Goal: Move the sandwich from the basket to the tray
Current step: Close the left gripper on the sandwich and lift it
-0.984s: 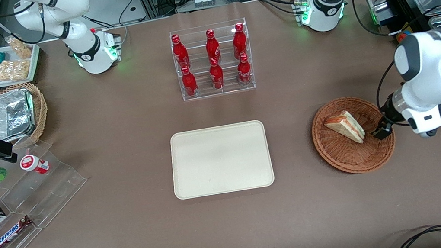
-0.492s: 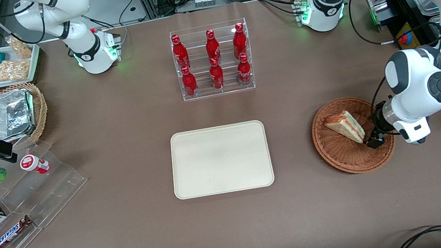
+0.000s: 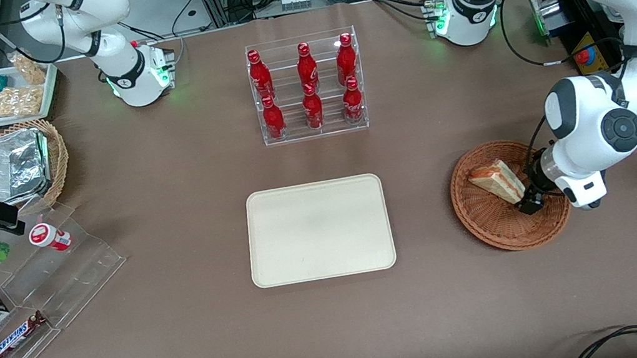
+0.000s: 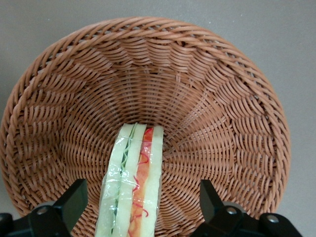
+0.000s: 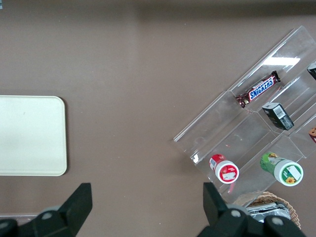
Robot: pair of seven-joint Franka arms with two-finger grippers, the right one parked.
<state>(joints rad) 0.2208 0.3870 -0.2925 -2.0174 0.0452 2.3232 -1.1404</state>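
Observation:
The sandwich (image 3: pixel 496 181), a clear-wrapped white wedge with orange-red and green filling, lies in the reddish-brown wicker basket (image 3: pixel 491 234) toward the working arm's end of the table. My gripper (image 3: pixel 528 202) hangs above the basket at the sandwich's end nearer the front camera. In the left wrist view the gripper (image 4: pixel 142 203) is open: its two dark fingers (image 4: pixel 74 201) stand apart on either side of the sandwich (image 4: pixel 134 182), with basket weave (image 4: pixel 222 113) showing in the gaps. The cream tray (image 3: pixel 318 229) lies bare at the table's middle, beside the basket.
A clear rack of red bottles (image 3: pixel 308 89) stands farther from the front camera than the tray. Toward the parked arm's end are a clear stepped display (image 3: pixel 26 292) with snacks, a tan basket of foil containers (image 3: pixel 23 165) and a white snack tray (image 3: pixel 3 96).
The working arm has swung in over the basket and its gripper has slid toward the sandwich, from the basket's rim to the sandwich's near end. The sandwich has not moved.

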